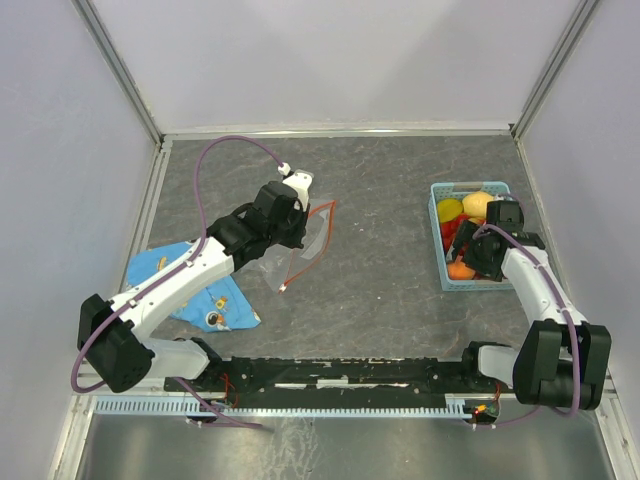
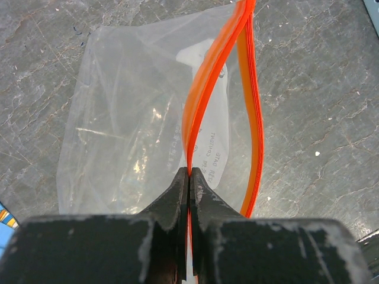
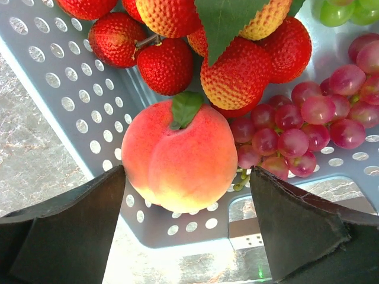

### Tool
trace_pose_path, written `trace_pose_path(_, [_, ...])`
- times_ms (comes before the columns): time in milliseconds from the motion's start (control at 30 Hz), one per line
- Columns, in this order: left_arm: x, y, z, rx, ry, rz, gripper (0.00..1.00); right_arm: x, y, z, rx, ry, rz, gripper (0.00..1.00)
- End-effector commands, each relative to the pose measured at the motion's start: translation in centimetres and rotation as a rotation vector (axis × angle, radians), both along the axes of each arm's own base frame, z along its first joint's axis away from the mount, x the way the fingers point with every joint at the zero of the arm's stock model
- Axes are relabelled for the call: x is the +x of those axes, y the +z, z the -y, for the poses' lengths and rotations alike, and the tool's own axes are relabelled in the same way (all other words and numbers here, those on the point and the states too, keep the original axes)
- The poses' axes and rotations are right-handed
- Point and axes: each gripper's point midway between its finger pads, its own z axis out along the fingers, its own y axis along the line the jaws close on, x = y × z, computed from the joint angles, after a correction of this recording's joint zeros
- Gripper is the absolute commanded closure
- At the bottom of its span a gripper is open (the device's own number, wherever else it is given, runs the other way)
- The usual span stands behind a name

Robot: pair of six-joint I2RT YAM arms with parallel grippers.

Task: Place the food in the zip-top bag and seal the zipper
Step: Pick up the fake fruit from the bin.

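Above the peach (image 3: 177, 157) the way is free, and the right gripper (image 3: 186, 170) hangs there with fingers spread wider than it. Left of the peach the basket's (image 3: 59, 89) perforated wall slopes close; lychees (image 3: 169, 65) crowd behind it; purple grapes (image 3: 284, 139) lie just beside its right.

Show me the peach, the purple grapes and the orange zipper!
peach (image 3: 177, 157): right wrist view, middle of its skin.
purple grapes (image 3: 294, 142): right wrist view, a middle grape.
zipper (image 2: 207, 77): left wrist view, its left orange strip.
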Motion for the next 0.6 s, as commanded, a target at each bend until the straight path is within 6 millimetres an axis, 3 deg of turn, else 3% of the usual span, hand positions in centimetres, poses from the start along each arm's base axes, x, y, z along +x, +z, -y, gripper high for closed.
trace_pose_path(0, [0.6,1.4,0.7,-0.055,0.009,0.021,0.97,1.0,0.7,0.1,-0.005,0.018,0.024,0.07])
trace_pose_path(567, [0.6,1.3,0.6,-0.046,0.013,0.019,0.97,2.6,-2.1,-0.7,0.043,0.026,0.021,0.06])
